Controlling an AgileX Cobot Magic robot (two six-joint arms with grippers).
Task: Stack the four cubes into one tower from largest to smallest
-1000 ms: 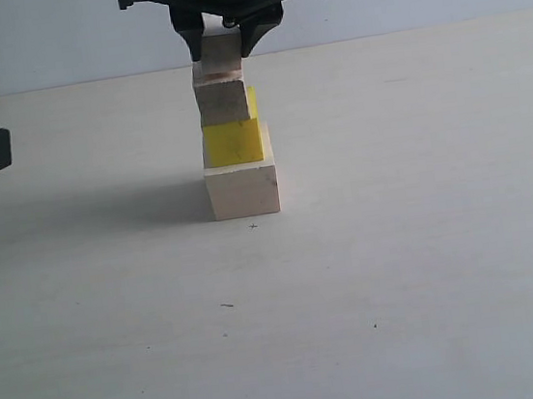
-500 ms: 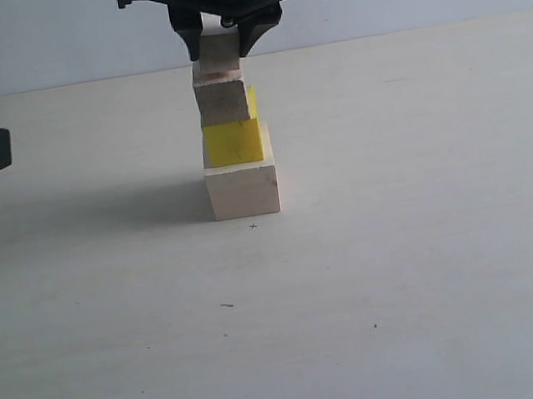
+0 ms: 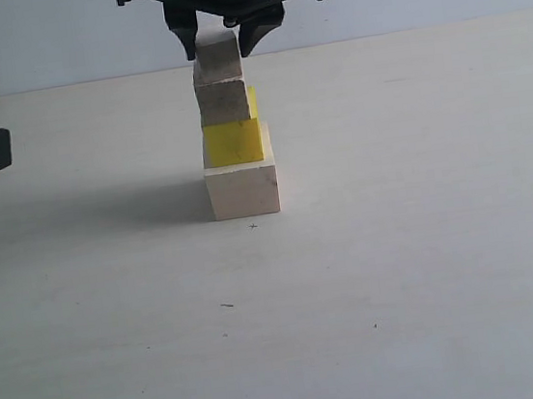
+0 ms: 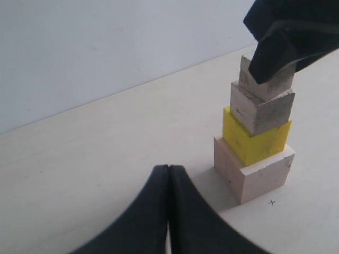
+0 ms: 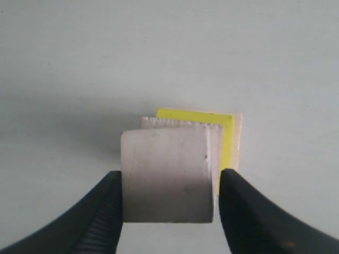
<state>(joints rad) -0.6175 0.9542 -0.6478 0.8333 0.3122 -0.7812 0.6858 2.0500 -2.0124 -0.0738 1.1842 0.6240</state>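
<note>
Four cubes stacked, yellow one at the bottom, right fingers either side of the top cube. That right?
Not quite. The yellow cube is second from the bottom; the large wooden cube is the base, as the exterior view shows. The rest holds: four cubes are stacked, and the right fingers flank the small top cube.

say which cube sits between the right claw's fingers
The small wooden cube on top; the medium cube, yellow cube and large cube lie below the right claw.
</note>
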